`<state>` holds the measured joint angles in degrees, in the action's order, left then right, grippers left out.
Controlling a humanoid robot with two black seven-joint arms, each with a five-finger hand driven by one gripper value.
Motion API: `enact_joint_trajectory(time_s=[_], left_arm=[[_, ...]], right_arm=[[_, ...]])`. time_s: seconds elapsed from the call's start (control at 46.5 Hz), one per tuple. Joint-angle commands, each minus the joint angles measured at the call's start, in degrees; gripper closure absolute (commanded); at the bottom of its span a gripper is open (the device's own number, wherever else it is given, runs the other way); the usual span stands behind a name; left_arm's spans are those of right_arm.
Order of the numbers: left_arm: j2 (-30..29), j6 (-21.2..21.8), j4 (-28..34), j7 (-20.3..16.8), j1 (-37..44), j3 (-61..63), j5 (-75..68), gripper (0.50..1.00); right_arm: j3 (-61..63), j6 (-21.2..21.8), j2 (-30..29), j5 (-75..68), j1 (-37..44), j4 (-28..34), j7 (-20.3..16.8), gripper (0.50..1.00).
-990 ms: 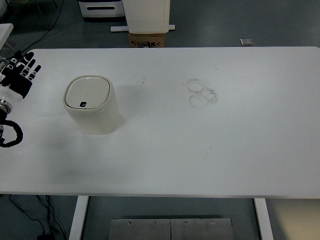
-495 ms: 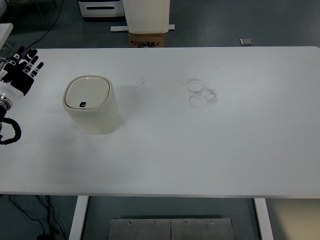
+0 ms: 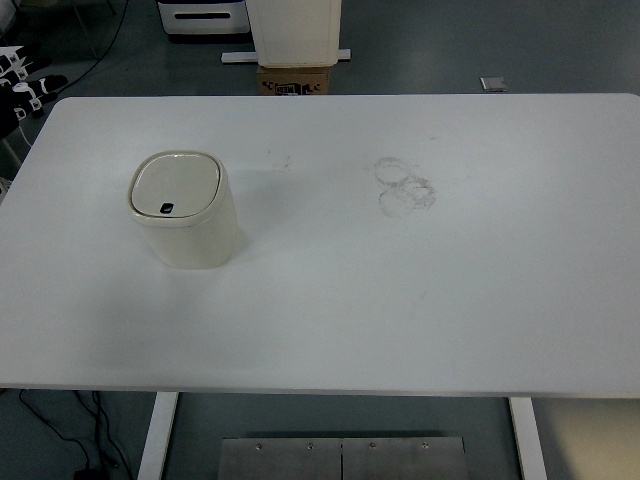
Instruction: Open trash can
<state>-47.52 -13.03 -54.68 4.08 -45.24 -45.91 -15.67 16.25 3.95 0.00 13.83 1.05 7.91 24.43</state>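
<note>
Your left hand (image 3: 22, 88) is at the far-left edge, its grip impossible to tell; the trash can (image 3: 183, 210) lid is closed, well apart on the tabletop (image 3: 420, 290).

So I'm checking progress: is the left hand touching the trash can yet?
Apart. The top view shows the left hand at the far-left edge, with bare table between it and the trash can.
</note>
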Motion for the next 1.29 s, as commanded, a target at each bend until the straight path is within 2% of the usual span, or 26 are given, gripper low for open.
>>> enact_joint_trajectory(time_s=[0.0, 0.151, 0.344, 0.495, 0.818, 0.99, 1.162, 1.249, 1.27], left_arm=[[-1.95, -1.99, -1.3, 0.84, -1.24, 0.03, -4.97, 0.5], [-4.77, -8.32, -2.71, 2.16, -4.06, 0.03, -9.72, 0.5], [-4.95, -15.43, -4.73, 2.86, -5.55, 0.12, -23.34, 0.5], [-4.6, -21.97, -4.82, 2.95, -8.1, 0.12, -26.07, 0.5], [-3.72, -21.97, -5.34, 3.22, -13.11, 0.29, -36.97, 0.5], [-3.54, -21.97, -7.89, 3.48, -14.34, 0.29, -38.3, 0.5], [-2.05, -21.97, -8.33, 7.69, -14.35, 0.29, -36.45, 0.5], [-2.31, -21.97, -8.68, 11.55, -14.26, 0.29, -32.76, 0.5], [-2.31, -21.97, -8.68, 11.56, -14.26, 0.29, -32.75, 0.5]], right_arm=[[0.01, 0.0, 0.0, -0.03, 0.0, 0.0, 0.0, 0.509], [0.01, 0.0, 0.0, -0.03, 0.0, 0.0, 0.0, 0.509], [0.01, 0.0, 0.0, -0.03, 0.0, 0.0, 0.0, 0.509], [0.01, 0.0, 0.0, -0.03, 0.0, 0.0, 0.0, 0.509], [0.01, 0.0, 0.0, -0.03, 0.0, 0.0, 0.0, 0.509], [0.01, 0.0, 0.0, -0.03, 0.0, 0.0, 0.0, 0.509], [0.01, 0.0, 0.0, -0.03, 0.0, 0.0, 0.0, 0.509], [0.01, 0.0, 0.0, -0.03, 0.0, 0.0, 0.0, 0.509], [0.01, 0.0, 0.0, -0.03, 0.0, 0.0, 0.0, 0.509]])
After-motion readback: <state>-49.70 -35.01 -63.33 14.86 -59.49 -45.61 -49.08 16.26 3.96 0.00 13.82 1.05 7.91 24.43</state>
